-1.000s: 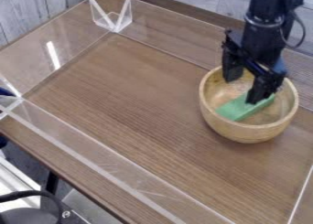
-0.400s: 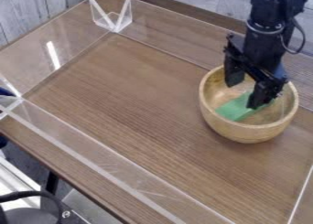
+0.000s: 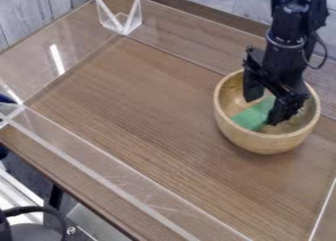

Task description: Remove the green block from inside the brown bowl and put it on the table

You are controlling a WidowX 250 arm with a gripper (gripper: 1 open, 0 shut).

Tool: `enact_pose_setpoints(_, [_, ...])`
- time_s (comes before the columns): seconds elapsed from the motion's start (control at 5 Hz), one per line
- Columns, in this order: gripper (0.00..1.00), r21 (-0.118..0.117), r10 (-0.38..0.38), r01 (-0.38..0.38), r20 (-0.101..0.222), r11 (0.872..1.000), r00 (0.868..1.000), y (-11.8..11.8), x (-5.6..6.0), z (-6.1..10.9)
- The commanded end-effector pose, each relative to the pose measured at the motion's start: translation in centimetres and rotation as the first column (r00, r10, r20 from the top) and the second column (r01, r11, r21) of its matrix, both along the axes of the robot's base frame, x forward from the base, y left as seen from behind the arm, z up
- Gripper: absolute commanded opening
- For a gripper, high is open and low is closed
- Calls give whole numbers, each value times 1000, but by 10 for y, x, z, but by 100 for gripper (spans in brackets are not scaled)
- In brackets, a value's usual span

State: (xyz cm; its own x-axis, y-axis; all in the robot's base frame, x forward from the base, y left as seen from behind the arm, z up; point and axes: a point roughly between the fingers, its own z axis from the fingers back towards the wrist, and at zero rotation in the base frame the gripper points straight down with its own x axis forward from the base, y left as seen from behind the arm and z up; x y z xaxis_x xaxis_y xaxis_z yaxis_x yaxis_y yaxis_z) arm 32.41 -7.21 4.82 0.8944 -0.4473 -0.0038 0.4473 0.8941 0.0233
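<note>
The brown bowl (image 3: 234, 130) sits on the table (image 3: 144, 117) at the right side. Inside it lies the green block (image 3: 252, 117), a bright green bar partly hidden behind a finger. My black gripper (image 3: 268, 99) points straight down into the bowl, open, with one finger on each side of the block. I cannot tell whether the fingers touch the block.
Low clear acrylic walls (image 3: 79, 151) edge the tabletop, with a clear corner piece (image 3: 120, 17) at the far left. The arm (image 3: 297, 19) rises out of the top right of the view.
The gripper has sunk deeper into the bowl and shifted slightly right, its open fingers now covering more of the green block. Bowl and block stay put.
</note>
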Motion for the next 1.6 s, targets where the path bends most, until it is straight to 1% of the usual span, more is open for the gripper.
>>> enact_pose_setpoints(0.0, [0, -17, -9, 10, 60, 1000, 998, -4, 14, 13])
enact_pose_setpoints(0.2, [0, -16, -8, 9, 63, 1000, 998, -4, 15, 14])
enact_pose_setpoints(1.0, [0, -14, -1, 2, 84, 1000, 996, -1, 13, 28])
enact_pose_setpoints(1.4, [0, -14, 0, 1, 90, 1000, 996, 0, 12, 32])
